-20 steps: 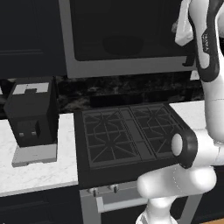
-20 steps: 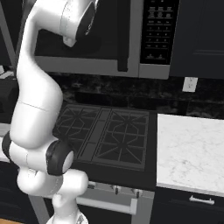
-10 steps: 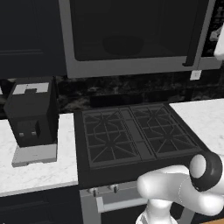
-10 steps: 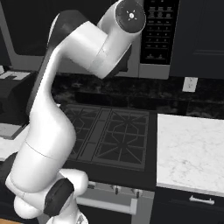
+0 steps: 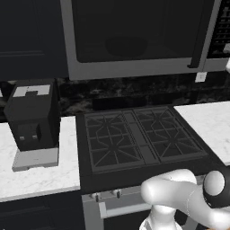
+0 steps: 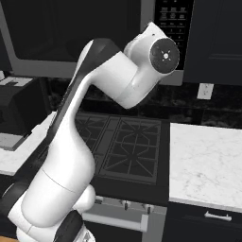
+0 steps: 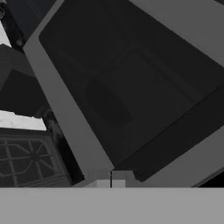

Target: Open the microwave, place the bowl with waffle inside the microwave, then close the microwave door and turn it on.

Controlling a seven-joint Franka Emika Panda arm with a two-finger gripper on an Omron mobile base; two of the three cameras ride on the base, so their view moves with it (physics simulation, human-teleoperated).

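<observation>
Left base view, near to far: stove (image 5: 139, 143) between counter (image 5: 36, 175) halves, then the microwave (image 5: 134, 36) above, door (image 5: 130, 31) shut, a bowl (image 5: 126, 45) dimly inside. End effector clenched, empty. Judging by this, the start button on the right keypad (image 6: 174, 23) remains

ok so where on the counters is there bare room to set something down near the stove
The white marble counter right of the stove is bare from the stove's edge to the backsplash with its wall outlet. Left of the stove, the counter is crowded at the back by the black coffee machine; only its front strip is free.
</observation>
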